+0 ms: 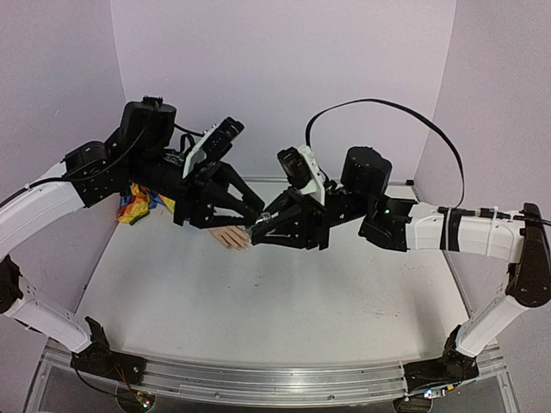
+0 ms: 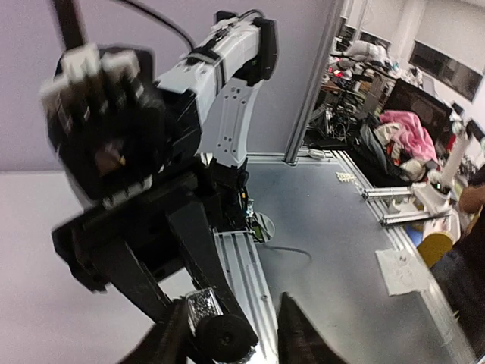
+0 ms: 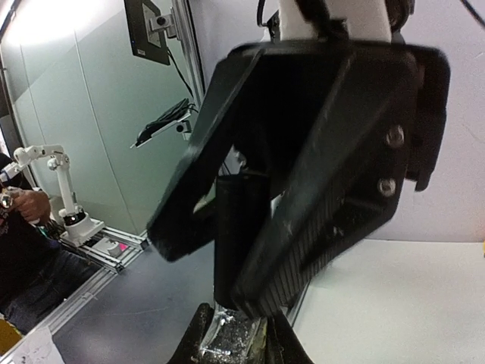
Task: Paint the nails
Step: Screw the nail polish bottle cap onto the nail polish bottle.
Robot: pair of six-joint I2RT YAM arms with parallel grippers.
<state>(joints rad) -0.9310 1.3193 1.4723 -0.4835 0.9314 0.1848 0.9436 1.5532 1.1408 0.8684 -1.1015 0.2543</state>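
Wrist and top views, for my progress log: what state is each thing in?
Left gripper: open, fingers either side of the cap.
Right gripper: shut on the bottle.
Bottle: held off the table.
Cap: seems on the bottle.
Hand: lying on the table.
Nails: too small to tell if painted.

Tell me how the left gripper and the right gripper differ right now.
The right gripper has its fingers shut on the small bottle; the left gripper has its fingers around the black cap, one standing clear of it. The left gripper angles down from the left; the right gripper points in lower from the right. Both are black and meet near the fake hand.
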